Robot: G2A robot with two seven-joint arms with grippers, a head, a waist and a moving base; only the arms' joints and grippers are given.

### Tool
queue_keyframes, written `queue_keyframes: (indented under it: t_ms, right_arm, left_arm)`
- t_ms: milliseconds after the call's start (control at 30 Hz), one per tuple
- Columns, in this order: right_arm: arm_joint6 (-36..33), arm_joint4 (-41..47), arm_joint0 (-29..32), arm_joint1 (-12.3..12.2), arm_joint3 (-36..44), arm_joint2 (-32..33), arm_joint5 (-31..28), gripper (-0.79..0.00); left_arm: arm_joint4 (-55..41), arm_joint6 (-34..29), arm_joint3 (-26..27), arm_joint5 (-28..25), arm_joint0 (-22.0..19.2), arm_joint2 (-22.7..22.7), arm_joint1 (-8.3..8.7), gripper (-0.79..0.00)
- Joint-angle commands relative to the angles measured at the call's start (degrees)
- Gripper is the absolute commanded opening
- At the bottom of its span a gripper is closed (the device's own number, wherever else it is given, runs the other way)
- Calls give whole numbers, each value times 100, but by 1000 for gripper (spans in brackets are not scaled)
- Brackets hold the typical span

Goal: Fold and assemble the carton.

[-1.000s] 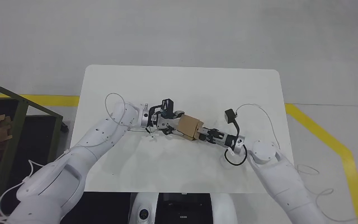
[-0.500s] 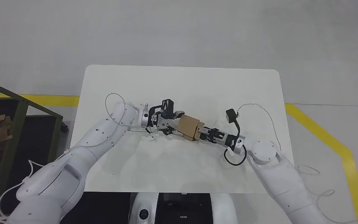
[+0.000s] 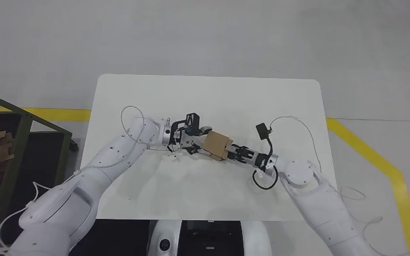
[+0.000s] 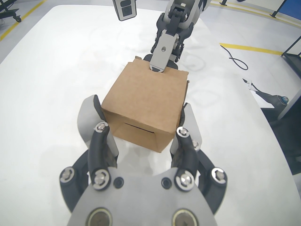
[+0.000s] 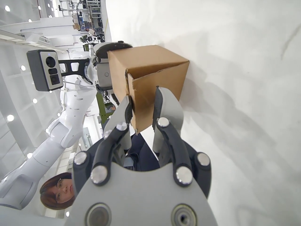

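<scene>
A small brown carton [image 3: 218,145] is held up over the middle of the white table [image 3: 128,96]. My left gripper [image 3: 199,144] is shut on it, one finger pressed on each side wall of its near end [image 4: 141,103]. That end of the carton [image 4: 145,95] shows an inner flap with a slot. My right gripper [image 3: 232,152] is at the opposite end, part open around the carton's edge [image 5: 143,96], where an end flap [image 5: 160,83] stands slightly ajar. In the left wrist view one finger of the right gripper [image 4: 160,66] lies on the carton's top panel.
A thin black cable [image 4: 235,59] lies on the floor beyond the table. A dark green cart [image 3: 19,147] stands on the floor off the table's left edge. Bare table surface shows on two sides of the carton.
My right gripper has closed slightly. The carton and my left arm have stayed put.
</scene>
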State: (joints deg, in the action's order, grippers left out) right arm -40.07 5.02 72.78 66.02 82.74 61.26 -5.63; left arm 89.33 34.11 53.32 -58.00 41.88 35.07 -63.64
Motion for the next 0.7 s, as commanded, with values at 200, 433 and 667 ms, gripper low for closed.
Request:
queue_keyframes:
  t_ms: [200, 433, 667]
  right_arm:
    - [93, -149, 13, 5, 178, -28, 137, -625]
    - [136, -153, 186, -29, 278, 111, 39, -610]
    - [131, -120, 353, -61, 374, 235, -28, -628]
  left_arm:
    - [50, 43, 19, 0, 0, 1, 9, -225]
    - [35, 52, -15, 0, 3, -20, 3, -228]
    - [23, 47, -36, 0, -11, -34, -3, -234]
